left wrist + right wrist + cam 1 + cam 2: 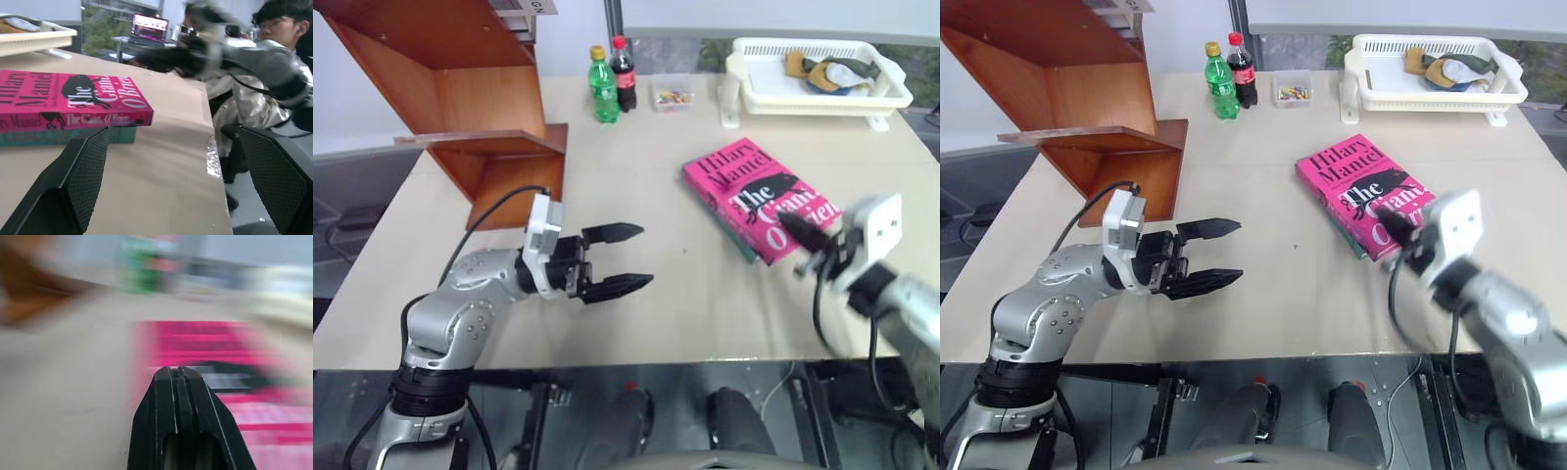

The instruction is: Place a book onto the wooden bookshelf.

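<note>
The right gripper (177,377) is hanging with its two black fingers pressed flat together and nothing between them, poised over the near corner of the book (759,198). The pink hardback is lying face up on the table (636,176), right of centre, resting on a thinner teal book (68,135) whose edge is peeking out beneath it. The left gripper (617,259) is hovering above the bare tabletop well to the left of the book, its fingers spread wide apart and empty, pointing across toward the book. The wooden bookshelf (460,88) is standing at the table's far left corner, well apart from the book. A green bottle (603,86) and a cola bottle (624,73) are standing side by side at the back edge, a small clear box (672,95) just beside them, and a white basket tray (818,78) is sitting at the far right. A person (274,58) is sitting beyond the table's edge.
</note>
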Controlling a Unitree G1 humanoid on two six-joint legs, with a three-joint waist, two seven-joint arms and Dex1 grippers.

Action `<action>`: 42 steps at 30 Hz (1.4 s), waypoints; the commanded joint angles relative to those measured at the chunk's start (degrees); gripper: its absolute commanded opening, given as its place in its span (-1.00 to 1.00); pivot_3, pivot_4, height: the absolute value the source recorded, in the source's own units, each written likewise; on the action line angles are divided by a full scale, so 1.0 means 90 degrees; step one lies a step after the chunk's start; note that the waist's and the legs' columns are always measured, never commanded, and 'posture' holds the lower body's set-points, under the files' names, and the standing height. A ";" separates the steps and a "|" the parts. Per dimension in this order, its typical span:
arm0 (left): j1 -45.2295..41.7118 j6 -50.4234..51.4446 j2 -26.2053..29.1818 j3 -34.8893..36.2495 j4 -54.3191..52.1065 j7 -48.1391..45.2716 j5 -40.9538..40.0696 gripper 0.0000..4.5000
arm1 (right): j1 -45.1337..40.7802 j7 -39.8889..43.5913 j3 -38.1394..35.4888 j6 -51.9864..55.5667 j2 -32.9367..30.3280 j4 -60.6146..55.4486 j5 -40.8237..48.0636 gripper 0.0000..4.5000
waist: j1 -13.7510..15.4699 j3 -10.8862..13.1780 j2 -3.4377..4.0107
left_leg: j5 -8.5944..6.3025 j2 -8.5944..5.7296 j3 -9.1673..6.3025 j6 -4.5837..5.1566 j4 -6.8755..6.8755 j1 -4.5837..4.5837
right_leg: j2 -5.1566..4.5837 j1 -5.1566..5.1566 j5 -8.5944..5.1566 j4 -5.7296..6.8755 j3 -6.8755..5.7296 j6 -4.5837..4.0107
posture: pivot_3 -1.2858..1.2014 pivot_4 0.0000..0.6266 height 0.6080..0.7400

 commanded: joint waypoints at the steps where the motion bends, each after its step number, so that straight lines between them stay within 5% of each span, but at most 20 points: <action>1: -0.0111 -0.0157 -0.0068 0.0011 -0.0101 0.0054 0.0059 1.00 | -0.0583 -0.0133 0.0026 -0.0548 -0.0282 0.1329 -0.0796 -0.99 | -0.0001 0.0001 0.0001 | 0.0012 0.0001 0.0005 -0.0020 0.0000 -0.0001 | 0.0001 0.0000 0.0001 0.0001 0.0005 -0.0001 | 0.03 -0.52 1.00; 8: 0.0087 -0.0229 -0.0079 0.0129 -0.0285 0.0219 0.0110 1.00 | -0.1469 0.0567 0.0323 -0.1534 -0.0755 0.3722 -0.1490 -0.99 | -0.0099 0.0001 0.0001 | 0.0007 0.0001 0.0031 -0.0012 -0.0010 -0.0012 | -0.0002 -0.0017 0.0002 -0.0009 0.0035 -0.0003 | 0.03 -0.52 1.00; 14: 0.0357 -0.0279 -0.0091 0.0249 -0.0510 0.0446 0.0087 1.00 | -0.1713 0.1579 0.0378 -0.1870 -0.0880 0.4419 -0.1309 -0.99 | -0.0135 0.0001 0.0003 | 0.0006 0.0005 0.0040 -0.0011 -0.0010 -0.0008 | 0.0000 -0.0018 0.0003 -0.0006 0.0046 -0.0003 | 0.03 -0.52 1.00; 36: 0.0207 -0.0389 -0.0112 0.0230 -0.0330 0.0587 0.0137 1.00 | -0.0880 0.2733 0.0477 -0.1125 -0.0761 0.2539 -0.0690 -0.99 | -0.0108 0.0001 0.0003 | 0.0005 0.0006 0.0039 -0.0011 -0.0005 -0.0008 | 0.0001 -0.0017 0.0003 -0.0005 0.0045 -0.0002 | 0.03 -0.52 1.00; 42: -0.0179 0.0106 -0.0455 0.0179 -0.0090 0.1939 0.0471 1.00 | -0.0680 0.2489 0.0069 -0.1129 -0.0774 0.2081 -0.0594 -0.99 | -0.0079 0.0001 0.0003 | 0.0005 0.0006 0.0039 -0.0011 -0.0003 -0.0008 | 0.0001 -0.0017 0.0004 -0.0003 0.0044 -0.0002 | 0.03 -0.52 1.00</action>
